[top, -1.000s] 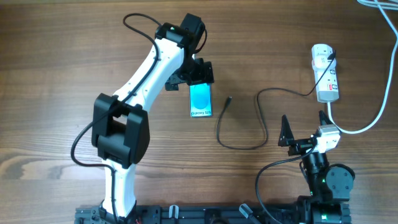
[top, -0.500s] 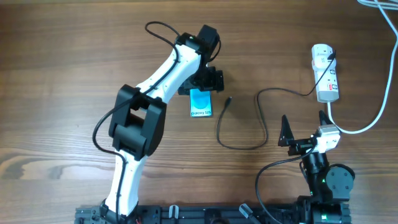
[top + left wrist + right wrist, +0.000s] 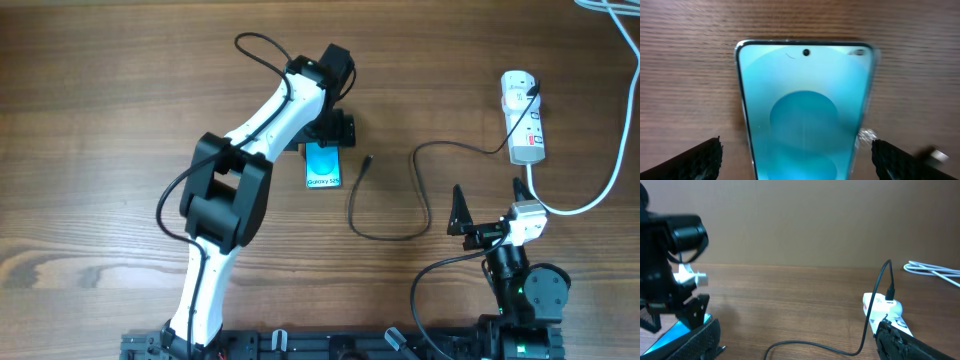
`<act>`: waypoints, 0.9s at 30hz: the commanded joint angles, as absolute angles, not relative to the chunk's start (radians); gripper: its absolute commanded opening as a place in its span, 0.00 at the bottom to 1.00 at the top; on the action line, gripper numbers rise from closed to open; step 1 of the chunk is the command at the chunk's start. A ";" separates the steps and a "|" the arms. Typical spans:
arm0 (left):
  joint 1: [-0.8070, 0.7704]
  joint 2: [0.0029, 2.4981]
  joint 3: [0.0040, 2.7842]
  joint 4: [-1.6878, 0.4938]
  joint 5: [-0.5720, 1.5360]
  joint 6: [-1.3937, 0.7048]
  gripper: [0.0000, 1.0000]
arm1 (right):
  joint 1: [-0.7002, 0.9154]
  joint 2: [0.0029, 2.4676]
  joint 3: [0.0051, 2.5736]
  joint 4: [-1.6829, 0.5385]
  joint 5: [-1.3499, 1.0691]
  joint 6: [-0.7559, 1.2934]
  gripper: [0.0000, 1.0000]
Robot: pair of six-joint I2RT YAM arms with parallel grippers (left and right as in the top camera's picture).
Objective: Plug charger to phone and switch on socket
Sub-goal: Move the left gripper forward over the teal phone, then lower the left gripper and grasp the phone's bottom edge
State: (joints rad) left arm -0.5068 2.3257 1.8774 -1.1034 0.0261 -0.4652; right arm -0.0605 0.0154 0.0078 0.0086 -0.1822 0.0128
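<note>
Legibly "Galaxy" — on the phone [image 3: 322,167]

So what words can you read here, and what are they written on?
"Galaxy": dark letters on the phone, at one end of its turquoise screen; the characters after it are too small to read.
Red marks on the socket: too small to read.
Nothing else shows any readable text.

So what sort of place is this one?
Probably a robot test bench in a lab or office: a wood-grain table with a left arm and a right arm mounted at its near edge, a plain beige wall behind, and a phone, charger and socket laid out.
</note>
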 commanded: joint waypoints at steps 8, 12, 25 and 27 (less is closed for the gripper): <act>-0.504 2.418 1.883 -1.091 0.070 -0.400 1.00 | -0.056 0.007 0.005 0.013 -0.176 0.001 1.00; -0.504 2.418 1.883 -1.092 0.071 -0.401 1.00 | -0.056 0.007 0.005 0.013 -0.176 0.001 1.00; -0.505 2.418 1.883 -1.100 0.170 -0.434 1.00 | -0.056 0.007 0.005 0.013 -0.176 0.001 1.00; -0.505 2.418 1.883 -1.116 0.150 -0.434 1.00 | -0.056 0.007 0.005 0.013 -0.176 0.001 1.00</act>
